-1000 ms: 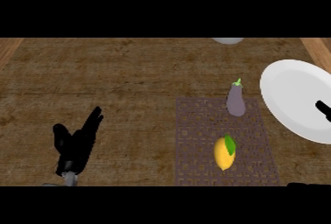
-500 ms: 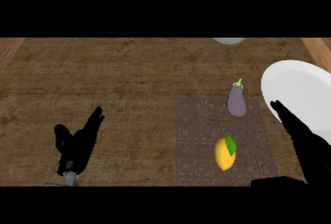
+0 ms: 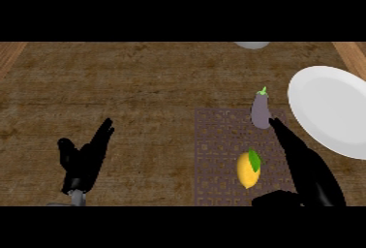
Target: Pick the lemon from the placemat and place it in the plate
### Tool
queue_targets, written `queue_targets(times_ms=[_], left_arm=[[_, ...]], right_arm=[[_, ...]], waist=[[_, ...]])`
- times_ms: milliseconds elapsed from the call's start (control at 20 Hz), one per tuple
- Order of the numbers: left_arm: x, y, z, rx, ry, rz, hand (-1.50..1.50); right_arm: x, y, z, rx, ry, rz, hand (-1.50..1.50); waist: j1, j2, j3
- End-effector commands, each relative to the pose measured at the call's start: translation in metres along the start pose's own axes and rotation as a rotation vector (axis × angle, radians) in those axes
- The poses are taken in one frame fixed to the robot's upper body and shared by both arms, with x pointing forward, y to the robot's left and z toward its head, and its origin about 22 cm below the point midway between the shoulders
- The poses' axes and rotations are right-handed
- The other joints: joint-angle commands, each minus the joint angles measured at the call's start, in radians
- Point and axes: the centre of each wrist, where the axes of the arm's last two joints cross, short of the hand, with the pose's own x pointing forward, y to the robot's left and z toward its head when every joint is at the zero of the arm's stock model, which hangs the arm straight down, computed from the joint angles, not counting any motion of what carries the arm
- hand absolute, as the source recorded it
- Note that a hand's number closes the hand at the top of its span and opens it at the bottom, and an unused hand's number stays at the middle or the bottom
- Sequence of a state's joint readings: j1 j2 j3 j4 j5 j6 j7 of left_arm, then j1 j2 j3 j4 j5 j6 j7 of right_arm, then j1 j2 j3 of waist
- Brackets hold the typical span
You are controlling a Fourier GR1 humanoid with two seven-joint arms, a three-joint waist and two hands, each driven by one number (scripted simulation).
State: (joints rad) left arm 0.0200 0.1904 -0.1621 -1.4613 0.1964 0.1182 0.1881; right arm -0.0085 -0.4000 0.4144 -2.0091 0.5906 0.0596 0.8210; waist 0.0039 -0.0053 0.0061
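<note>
Head view, looking steeply down at a brown wood-grained counter (image 3: 143,97): no brand, label or writing can be read on anything. One yellow oval lemon with a green leaf (image 3: 248,170) lies on the lower half of one brown lattice-patterned rectangular placemat (image 3: 218,160), just left of the right hand's fingers and apart from them. One purple eggplant with a green stem (image 3: 262,110) lies at the mat's upper right corner, just beyond that hand's fingertips. One round white plate (image 3: 328,111) sits to the right of the mat and of the fingers, its right side cut off by the frame. One pale, rounded object (image 3: 251,44) shows only partly at the top edge, too little to tell what it is.

Black right hand (image 3: 307,169) reaches up from the lower edge along the mat's right border, fingers straight and released, grasping nothing. Black left hand (image 3: 84,160) rests near the lower left, fingers up and relaxed, holding nothing, well apart from the mat. Bare counter lies open between the two hands and across the whole upper left. Lighter wooden strips (image 3: 10,55) edge the top corners.
</note>
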Motion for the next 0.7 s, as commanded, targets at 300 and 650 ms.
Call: queue_targets(times_ms=[300,650], left_arm=[[-0.014,-0.004,0.0,0.003,0.034,0.006,0.0],[0.008,-0.012,-0.004,0.038,0.042,-0.015,0.0]], right_arm=[[0.006,0.028,-0.002,0.004,0.051,0.101,-1.5],[-0.011,0.023,-0.029,-0.007,0.101,0.126,-1.5]], waist=[[-0.004,0.005,-0.006],[-0.004,0.005,-0.006]])
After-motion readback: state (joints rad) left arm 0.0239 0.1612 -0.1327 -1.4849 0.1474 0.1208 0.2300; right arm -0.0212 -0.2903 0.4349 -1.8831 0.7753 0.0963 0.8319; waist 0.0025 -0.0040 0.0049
